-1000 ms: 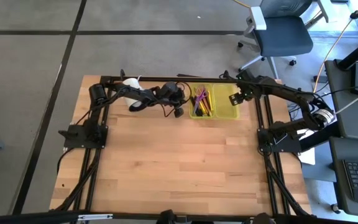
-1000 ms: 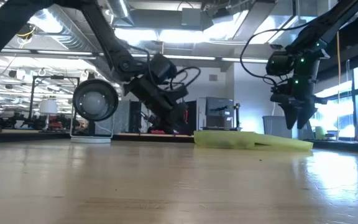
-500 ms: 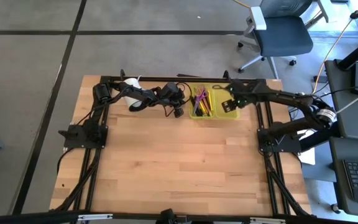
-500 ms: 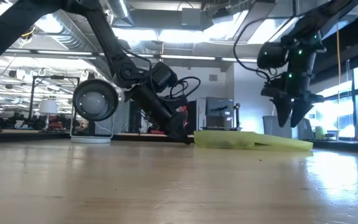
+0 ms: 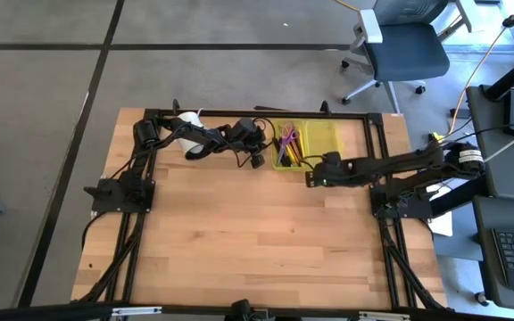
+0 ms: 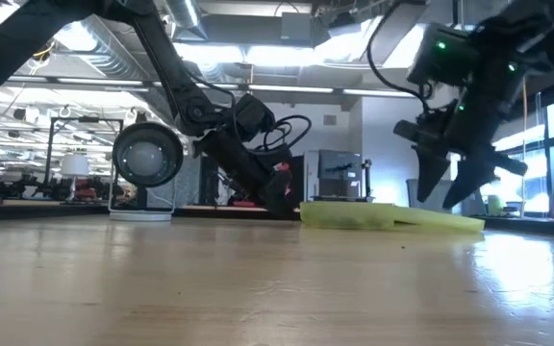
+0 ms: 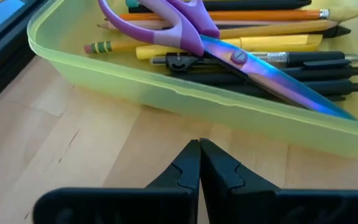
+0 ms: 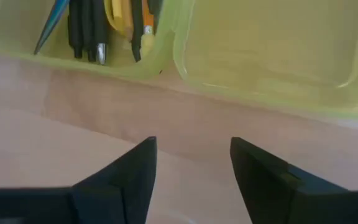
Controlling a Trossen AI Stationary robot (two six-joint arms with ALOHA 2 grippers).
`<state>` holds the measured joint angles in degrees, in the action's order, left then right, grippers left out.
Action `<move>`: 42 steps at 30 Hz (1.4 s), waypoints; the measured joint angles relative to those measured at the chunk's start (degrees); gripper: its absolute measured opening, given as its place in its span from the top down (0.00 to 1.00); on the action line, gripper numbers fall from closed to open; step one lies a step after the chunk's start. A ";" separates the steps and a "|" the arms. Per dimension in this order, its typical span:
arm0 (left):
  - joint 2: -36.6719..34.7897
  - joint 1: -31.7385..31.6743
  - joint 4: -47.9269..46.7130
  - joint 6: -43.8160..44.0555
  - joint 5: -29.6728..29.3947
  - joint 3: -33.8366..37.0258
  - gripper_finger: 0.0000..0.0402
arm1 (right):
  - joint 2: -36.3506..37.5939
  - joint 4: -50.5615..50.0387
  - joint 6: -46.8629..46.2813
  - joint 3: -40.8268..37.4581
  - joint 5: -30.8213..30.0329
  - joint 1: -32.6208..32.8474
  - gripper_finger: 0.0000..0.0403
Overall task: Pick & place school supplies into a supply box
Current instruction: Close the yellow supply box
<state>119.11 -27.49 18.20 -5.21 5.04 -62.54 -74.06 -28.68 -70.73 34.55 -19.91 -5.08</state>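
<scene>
The yellow-green supply box (image 5: 309,145) lies open on the table's far side, both halves flat on the wood. Its left half holds pencils, pens (image 7: 278,59) and purple-handled scissors (image 7: 191,31); the right half (image 8: 272,56) is bare. My left gripper (image 5: 257,161) (image 7: 199,144) is shut and sits low at the box's left side, its tips a little short of the wall (image 7: 166,93). My right gripper (image 5: 313,177) (image 8: 192,146) is open above the wood in front of the box's near wall, facing the hinge between the halves.
A white cylinder with a cable (image 5: 188,134) stands under the left arm near the far left corner. Black frame rails (image 5: 375,160) run along both table sides. The wide near part of the wooden table (image 5: 257,241) carries nothing. An office chair (image 5: 404,45) stands beyond the far edge.
My right gripper has swung from over the box's right half toward the table's near edge and leftward, coming down in front of the box's near wall. My left gripper has dipped slightly lower beside the box's left side. The box and its contents have kept still.
</scene>
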 joint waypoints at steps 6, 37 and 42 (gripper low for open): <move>0.00 0.00 0.08 0.00 0.00 0.00 1.00 | -1.58 14.00 -2.34 -8.03 -6.45 2.18 0.48; -0.02 0.00 -0.44 0.00 -0.02 0.02 0.99 | -24.79 30.60 -3.56 -9.60 -34.15 3.48 0.48; -0.02 0.00 -0.44 -0.02 -0.02 0.02 1.00 | -26.11 32.21 -0.39 -9.75 -36.67 3.51 0.48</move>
<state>119.09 -27.49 17.76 -5.23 5.02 -62.52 -100.17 3.53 -71.12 24.80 -56.57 -1.56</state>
